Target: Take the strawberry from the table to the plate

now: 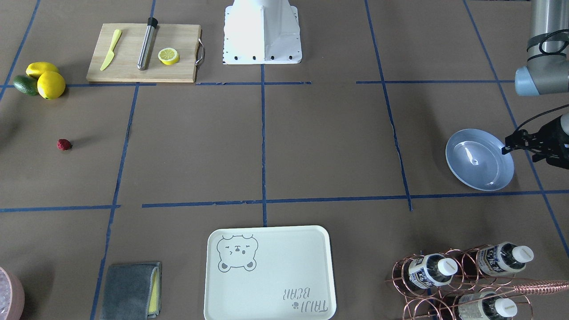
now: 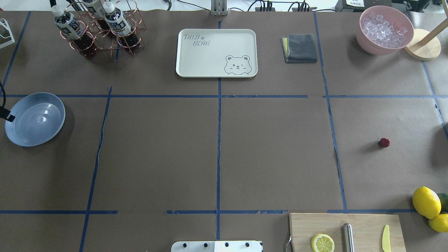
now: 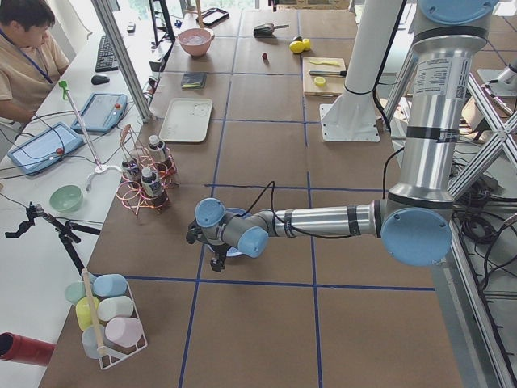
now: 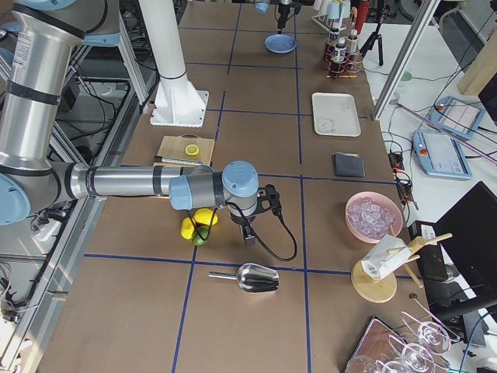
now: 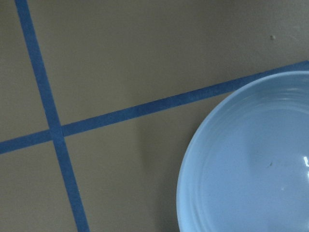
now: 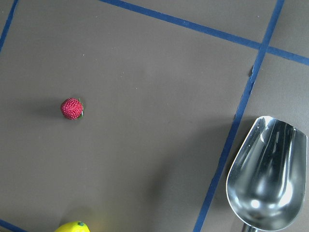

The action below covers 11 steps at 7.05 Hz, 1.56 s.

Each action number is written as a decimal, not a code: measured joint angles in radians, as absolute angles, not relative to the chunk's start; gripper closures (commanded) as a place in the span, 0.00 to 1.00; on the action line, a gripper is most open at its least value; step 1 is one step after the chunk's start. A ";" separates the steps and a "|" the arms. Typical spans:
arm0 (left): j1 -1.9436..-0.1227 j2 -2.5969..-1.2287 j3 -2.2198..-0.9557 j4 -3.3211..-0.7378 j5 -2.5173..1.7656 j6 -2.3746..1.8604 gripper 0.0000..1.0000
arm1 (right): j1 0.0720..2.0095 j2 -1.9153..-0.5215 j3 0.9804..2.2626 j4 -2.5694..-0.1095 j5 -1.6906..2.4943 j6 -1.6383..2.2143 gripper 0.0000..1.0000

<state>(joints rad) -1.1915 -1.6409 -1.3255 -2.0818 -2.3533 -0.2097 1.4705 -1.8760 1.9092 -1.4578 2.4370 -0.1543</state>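
The strawberry [image 1: 64, 144], small and dark red, lies alone on the brown table [image 1: 311, 146] on the robot's right side [image 2: 384, 142]. The right wrist view has the strawberry [image 6: 72, 108] at its left. The light blue plate [image 1: 471, 171] rests flat and empty at the opposite end [image 2: 35, 122], filling the left wrist view's lower right [image 5: 241, 169]. My left gripper [image 1: 507, 149] hovers at the plate's outer rim; its jaws are wide open. My right gripper [image 4: 248, 237] hangs over the table near the lemons, its jaws open too.
A cutting board [image 1: 142, 66] carries a lemon slice [image 1: 169, 56], a yellow knife and a metal rod. Two lemons [image 1: 50, 84] and an avocado sit close to the strawberry. A metal scoop [image 6: 265, 174], bear tray [image 2: 217, 52], grey cloth [image 2: 300, 48], bottle rack [image 2: 98, 29] and ice bowl [image 2: 384, 29] stand around.
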 measured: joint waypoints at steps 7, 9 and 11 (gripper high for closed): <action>-1.155 -1.663 -1.314 -2.079 -2.356 -0.209 1.00 | 1.470 -1.876 1.911 -1.456 2.456 -0.150 0.00; -1.155 -1.686 -1.371 -2.071 -2.432 -0.219 1.00 | 1.470 -1.876 1.912 -1.448 2.492 -0.150 0.00; -1.147 -1.746 -1.441 -2.075 -2.486 -0.434 1.00 | 1.470 -1.878 1.912 -1.430 2.514 -0.149 0.00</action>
<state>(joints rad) -1.1472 -1.7464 -1.4409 -2.0750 -2.4859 -0.4338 1.4695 -1.8780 1.9119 -1.4301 2.5135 -0.1486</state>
